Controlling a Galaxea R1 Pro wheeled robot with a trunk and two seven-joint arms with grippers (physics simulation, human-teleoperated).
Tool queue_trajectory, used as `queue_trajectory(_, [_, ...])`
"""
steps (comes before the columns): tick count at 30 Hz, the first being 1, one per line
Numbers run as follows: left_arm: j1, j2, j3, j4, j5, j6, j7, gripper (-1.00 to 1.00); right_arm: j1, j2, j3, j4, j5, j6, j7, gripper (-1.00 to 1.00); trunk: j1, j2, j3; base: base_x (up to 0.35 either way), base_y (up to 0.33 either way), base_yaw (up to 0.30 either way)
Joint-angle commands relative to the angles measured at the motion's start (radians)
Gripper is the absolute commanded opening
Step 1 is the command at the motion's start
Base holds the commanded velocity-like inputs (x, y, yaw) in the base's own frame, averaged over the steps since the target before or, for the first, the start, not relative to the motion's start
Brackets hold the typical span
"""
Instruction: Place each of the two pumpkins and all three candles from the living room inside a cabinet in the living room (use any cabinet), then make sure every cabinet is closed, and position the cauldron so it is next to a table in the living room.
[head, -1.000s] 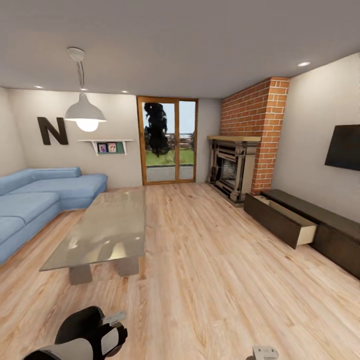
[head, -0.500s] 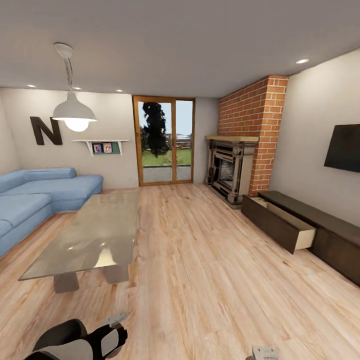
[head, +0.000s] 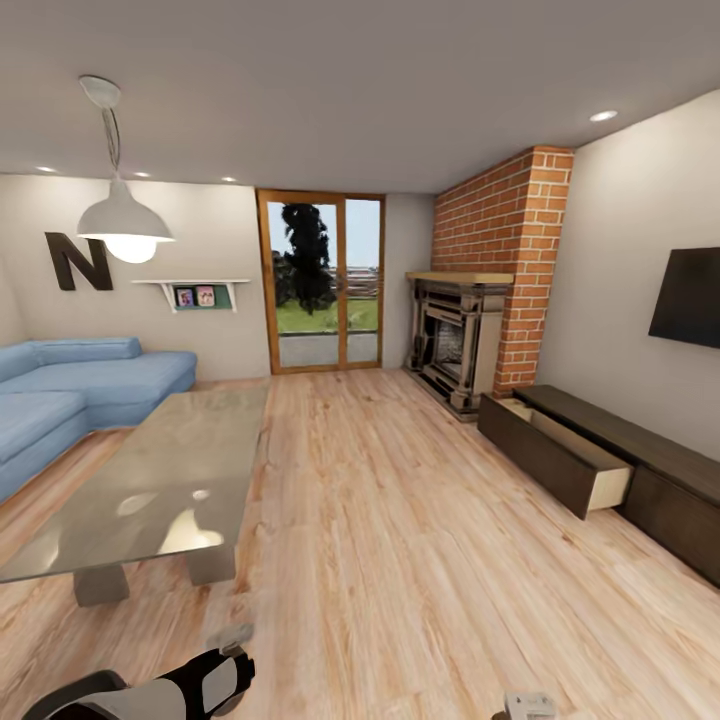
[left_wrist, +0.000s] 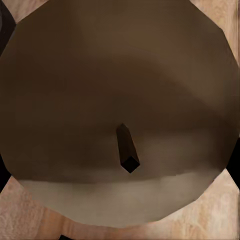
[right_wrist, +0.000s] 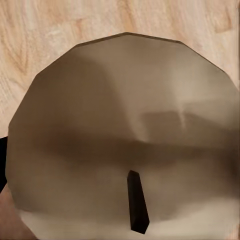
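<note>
Two cream candles (left_wrist: 120, 100) (right_wrist: 125, 130) with dark wicks, seen close.

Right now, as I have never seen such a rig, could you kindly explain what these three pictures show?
This is a simulated wheeled robot; its left arm and right arm peek in at the bottom of the wide picture. That picture comes from its head camera and looks across a living room. A long, low coffee table with a glossy grey top stands at the left. A long, low dark-brown wooden cabinet stands at the right, with one drawer pulled open. The other two pictures come from cameras at the wrists. Each shows a stubby cream candle with a dark wick, close up over wooden floor: the left wrist's candle and the right wrist's candle. Each arm seems to carry one.
</note>
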Motion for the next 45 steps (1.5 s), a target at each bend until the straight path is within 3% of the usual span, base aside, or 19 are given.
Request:
queue_trajectory(1, [-0.002, -0.001, -0.011, 0.001, 0.005, 0.003, 0.002, -1.00, 0.000, -0.001, 0.009, -0.004, -0.009, 0.007, -0.004, -1.00, 0.000, -0.001, -0.001, 0.240, -0.211, 0.000])
queue_trajectory(23, [-0.001, -0.001, -0.011, 0.001, 0.005, 0.003, 0.002, -1.00, 0.000, -0.001, 0.010, -0.004, -0.009, 0.006, -0.003, -1.00, 0.000, -0.001, -0.001, 0.255, -0.196, -0.001])
queue_trajectory(34, [-0.001, -0.001, -0.011, 0.000, 0.005, 0.003, 0.002, -1.00, 0.000, -0.001, 0.009, -0.004, -0.009, 0.007, -0.003, -1.00, 0.000, -0.001, -0.001, 0.272, -0.181, -0.221])
queue_trajectory(45, [-0.001, -0.001, -0.011, 0.001, 0.005, 0.003, 0.002, -1.00, 0.000, -0.001, 0.009, -0.004, -0.009, 0.006, -0.003, -1.00, 0.000, -0.001, -0.001, 0.298, -0.134, -0.023])
